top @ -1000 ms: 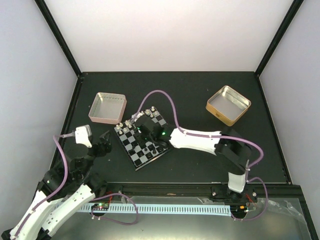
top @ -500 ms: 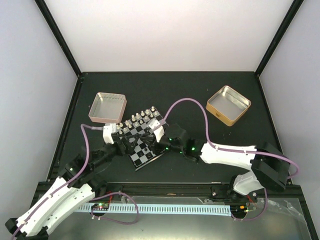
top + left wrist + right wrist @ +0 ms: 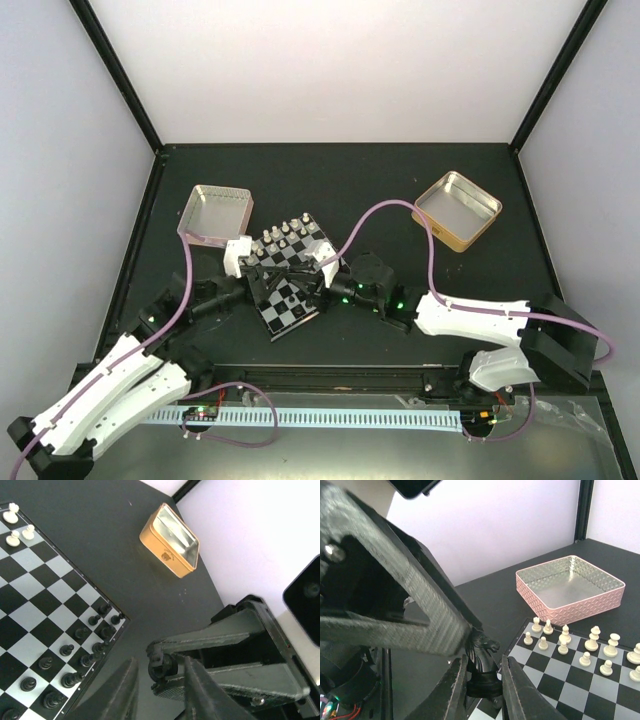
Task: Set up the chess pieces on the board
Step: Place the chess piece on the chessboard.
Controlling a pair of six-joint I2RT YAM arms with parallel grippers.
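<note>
**Almost Done: One Horse to Go**

The pink tin (image 3: 214, 213) sits at the left of the dark surface (image 3: 400, 180). Beside it, the left end effector (image 3: 160, 667) has a finger on each side of a black knight (image 3: 482, 647). It does not squeeze. The chessboard (image 3: 280, 318) lies in the middle. White pieces (image 3: 565, 632) and black pieces (image 3: 66, 650) mostly stand in rows, so I think little is left. The right end effector (image 3: 483, 669) is clamped on the knight, above the board. The gold tin (image 3: 455, 205) is far right. From above the knight is hidden, but the right wrist view shows its horse head.
</note>
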